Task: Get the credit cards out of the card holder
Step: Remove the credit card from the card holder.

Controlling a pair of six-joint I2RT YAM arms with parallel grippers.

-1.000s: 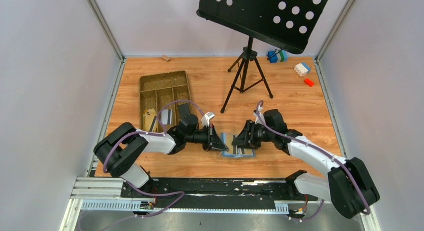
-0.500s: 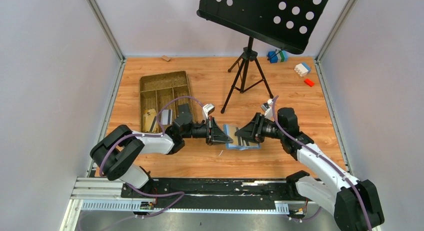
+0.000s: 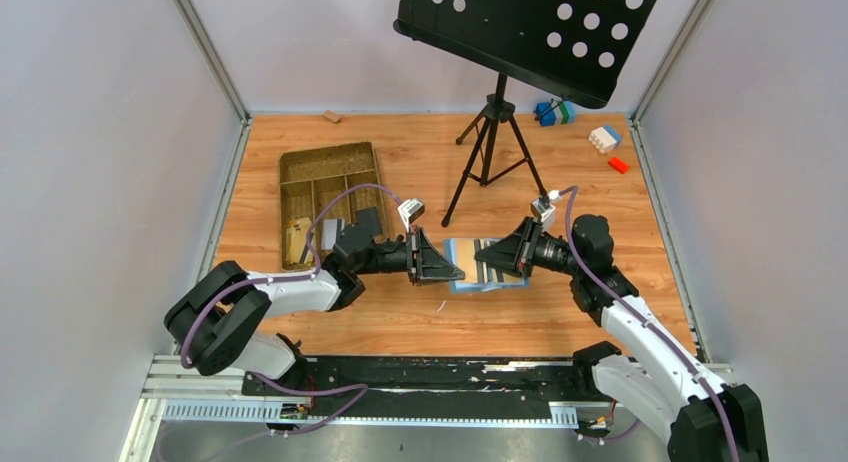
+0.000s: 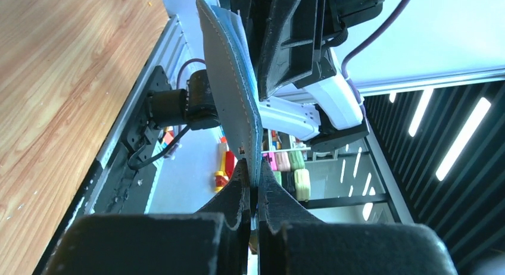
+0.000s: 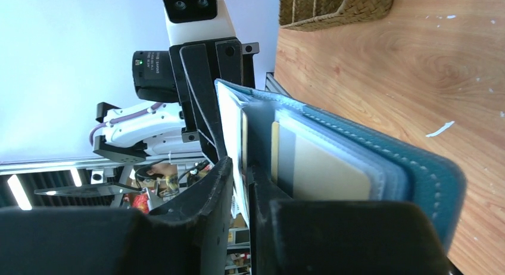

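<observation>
Gripping the card holder [image 5: 411, 180] from opposite sides, the two arms meet over the middle of the wooden table [image 3: 400, 322], at about 6 o'clock from the tripod [image 3: 490, 147] of the black music stand. The left gripper [image 4: 253, 188] is clenched on the holder's 9 o'clock edge, and its wrist view shows both fingers pressed flat against the stitched blue cover. The right gripper [image 5: 241, 171] reaches in from 3 o'clock, its jaws nipped onto a thin pale leaf at the holder's open side (card or pocket sheet, I cannot tell which). Dark and pale strips, seemingly the credit cards [image 3: 490, 270], sit against the holder's tan and light-blue inside. A brown compartmented tray [image 3: 330, 150] lies at 10 o'clock from the holder, and toy blocks [image 3: 603, 137] at 1 o'clock.
</observation>
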